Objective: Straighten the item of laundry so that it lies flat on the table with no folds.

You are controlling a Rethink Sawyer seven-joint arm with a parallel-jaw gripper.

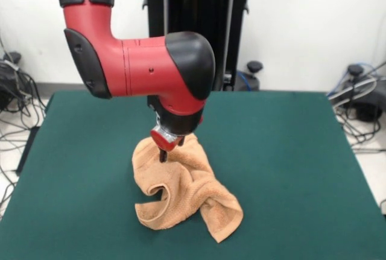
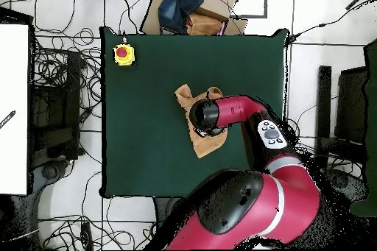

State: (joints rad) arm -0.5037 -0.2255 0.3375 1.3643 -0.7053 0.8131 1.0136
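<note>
Gripper (image 1: pixel 164 153) is down on the far edge of the crumpled towel (image 1: pixel 187 193) on the table (image 1: pixel 289 151), grip indiscernible; next, probably draw the bunched cloth below the jaws outward

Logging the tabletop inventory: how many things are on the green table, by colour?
Peach-orange: 1, the towel, crumpled under the gripper.
Yellow with red button: 1, the button box near a table corner.
Total: 2
</note>
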